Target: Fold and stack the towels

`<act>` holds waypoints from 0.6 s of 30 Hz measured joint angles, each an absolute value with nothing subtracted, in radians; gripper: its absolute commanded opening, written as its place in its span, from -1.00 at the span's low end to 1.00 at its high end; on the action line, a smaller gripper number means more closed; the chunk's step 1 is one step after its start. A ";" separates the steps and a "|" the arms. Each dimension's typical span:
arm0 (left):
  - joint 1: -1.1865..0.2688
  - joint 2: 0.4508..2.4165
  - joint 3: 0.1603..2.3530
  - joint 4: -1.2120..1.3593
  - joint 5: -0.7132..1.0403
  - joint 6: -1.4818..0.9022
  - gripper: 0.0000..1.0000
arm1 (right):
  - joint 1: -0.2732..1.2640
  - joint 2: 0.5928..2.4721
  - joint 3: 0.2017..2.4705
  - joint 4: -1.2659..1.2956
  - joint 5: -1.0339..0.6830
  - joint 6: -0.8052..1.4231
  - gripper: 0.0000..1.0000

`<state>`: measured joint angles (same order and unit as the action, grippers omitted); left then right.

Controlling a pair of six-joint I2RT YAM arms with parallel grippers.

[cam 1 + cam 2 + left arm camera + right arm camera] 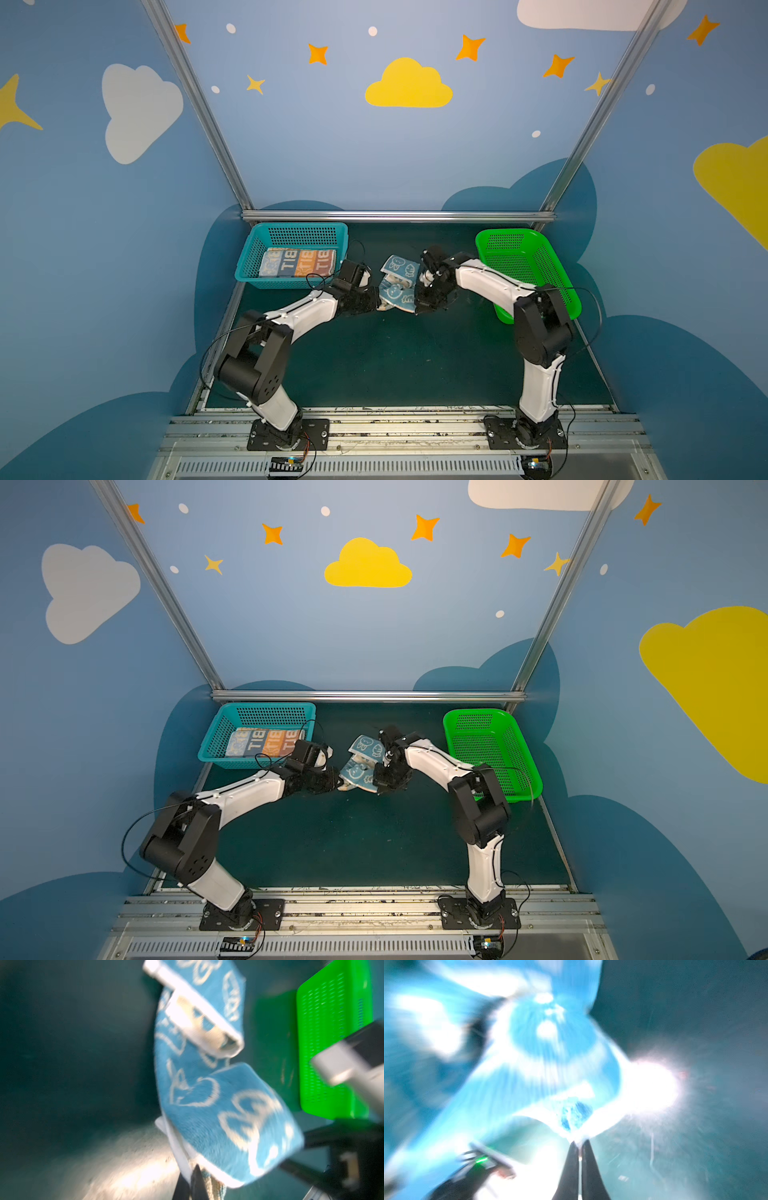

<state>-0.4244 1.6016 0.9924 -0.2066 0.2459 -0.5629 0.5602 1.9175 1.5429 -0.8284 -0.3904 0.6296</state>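
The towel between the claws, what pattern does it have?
The towel is blue with cream rabbit outlines, clearest in left wrist view.

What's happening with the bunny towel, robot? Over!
Left gripper, right gripper both shut on blue towel. Striped towel in teal basket. Nothing blocking.

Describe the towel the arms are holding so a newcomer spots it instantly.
On the dark green table, look midway between the teal basket and the green basket. There a crumpled blue towel is pinched between the left fingers and right fingers. Unlike the striped towel lying folded in the teal basket, it is plain sky blue with cream rabbit outlines.
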 measured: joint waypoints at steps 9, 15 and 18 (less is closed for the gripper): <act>-0.411 1.416 1.129 -0.421 0.239 -0.498 -0.94 | 0.352 1.779 1.618 -0.727 -0.639 0.736 -1.00; -0.407 1.380 1.051 -0.441 0.224 -0.502 -0.94 | 0.329 1.829 1.591 -0.712 -0.680 0.767 -1.00; -0.398 1.446 1.019 -0.445 0.224 -0.500 -0.94 | 0.331 1.880 1.552 -0.709 -0.682 0.768 -1.00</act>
